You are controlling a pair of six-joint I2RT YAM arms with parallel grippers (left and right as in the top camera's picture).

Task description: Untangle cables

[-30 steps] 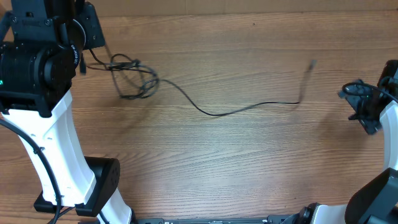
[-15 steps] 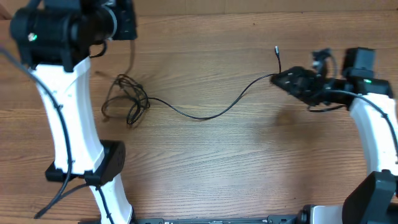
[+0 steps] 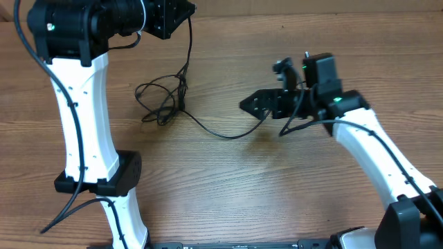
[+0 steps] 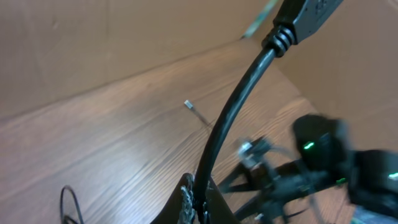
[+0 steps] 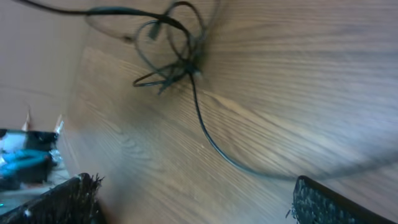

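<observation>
One knot of cables point(image 3: 183, 90) lies on the worktop point(image 3: 228, 194). The left fingers point(image 4: 188, 200) clamp one strand rising from it, and the right fingers point(image 5: 65, 202) are spread apart, empty. The number of cables is unclear.

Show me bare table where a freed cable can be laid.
Bare: the table at the far-right corner, beyond the right gripper; also front centre, below the cables. Crowded: the tangle under the left gripper.

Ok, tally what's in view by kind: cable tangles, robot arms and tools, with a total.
Cable tangles: 1, the cable tangle; the cords in it cannot be counted.
Robot arms: 2, the left arm and the right arm.
Tools: 2, the left tool shut on a strand of the tangle, the right tool open.
Total: 5.
</observation>
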